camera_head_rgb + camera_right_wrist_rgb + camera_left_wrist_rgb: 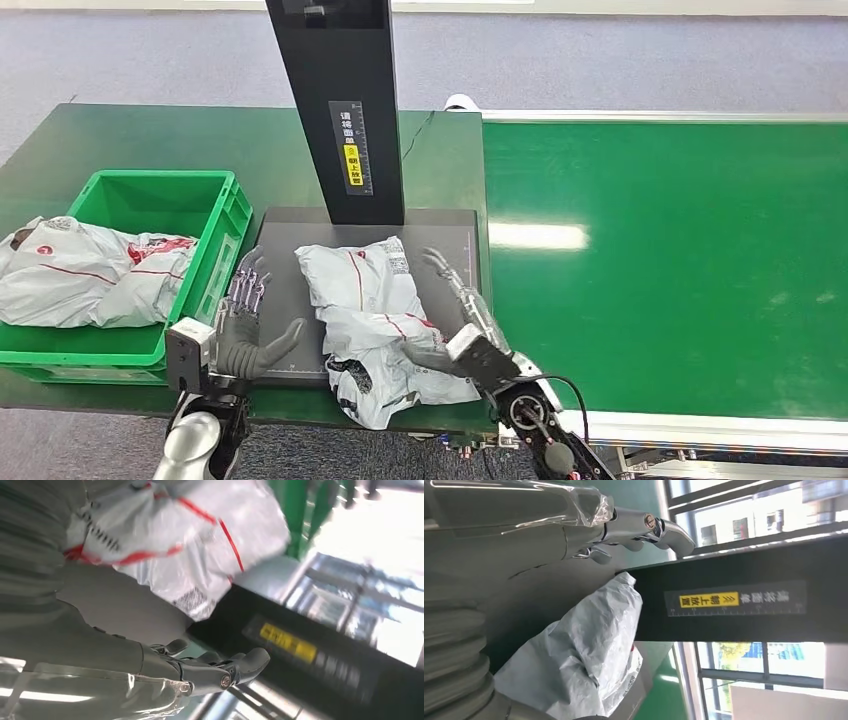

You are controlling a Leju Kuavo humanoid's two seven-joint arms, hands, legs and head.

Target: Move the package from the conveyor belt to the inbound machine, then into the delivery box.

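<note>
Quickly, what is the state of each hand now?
Left hand: open, beside the package, holding nothing.
Right hand: open, thumb touching the package.

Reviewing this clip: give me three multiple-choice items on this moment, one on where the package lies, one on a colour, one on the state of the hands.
1. Where does the package lie?
A. on the conveyor belt
B. on the dark plate of the inbound machine
C. in the delivery box

2. What colour is the delivery box?
A. blue
B. grey
C. green

3. How are the hands?
A. both open, one on each side of the package
B. left lifting the package
C. both in the box

Key: B, the bag rests on the plate below the black column; C, its walls are green; A, the left hand and right hand have spread fingers.
</note>
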